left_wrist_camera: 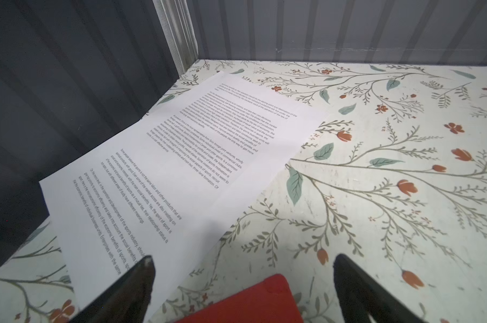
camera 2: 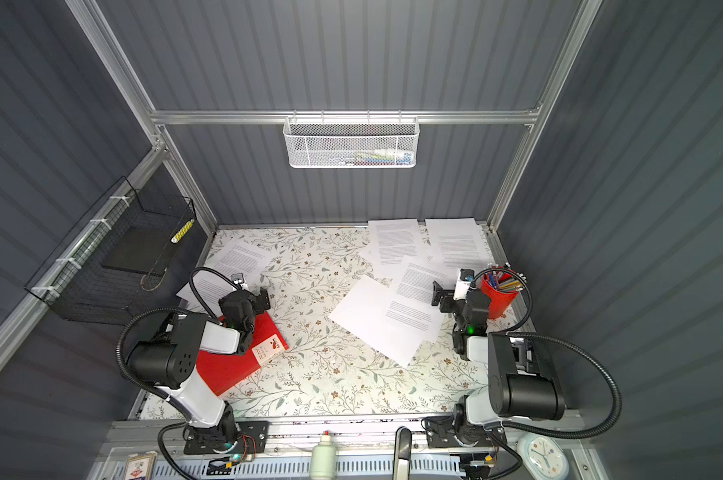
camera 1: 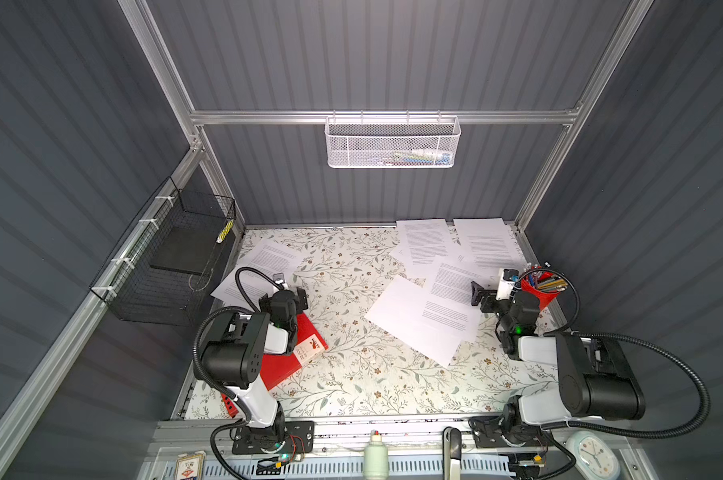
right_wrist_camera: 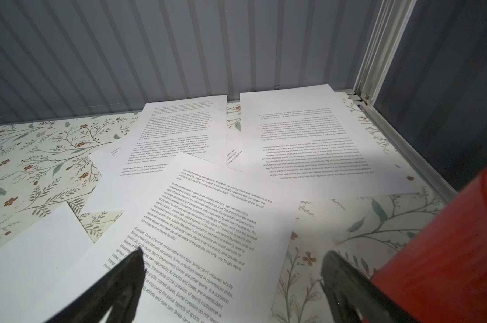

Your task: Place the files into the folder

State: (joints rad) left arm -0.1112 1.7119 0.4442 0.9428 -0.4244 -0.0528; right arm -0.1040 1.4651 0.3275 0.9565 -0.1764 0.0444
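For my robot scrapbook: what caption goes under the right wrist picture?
The right gripper, open, hovers over scattered printed papers beside a red cup.

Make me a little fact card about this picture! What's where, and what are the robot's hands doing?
folder: red, closed, flat on the table, partly under the left arm
files: loose printed sheets; two overlapping at back left, several overlapping at right; none in the folder
left end effector: open, empty, near the folder's far corner
right end effector: open, empty, over the right sheets
pen cup: red, upright, beside the right end effector
job: not started
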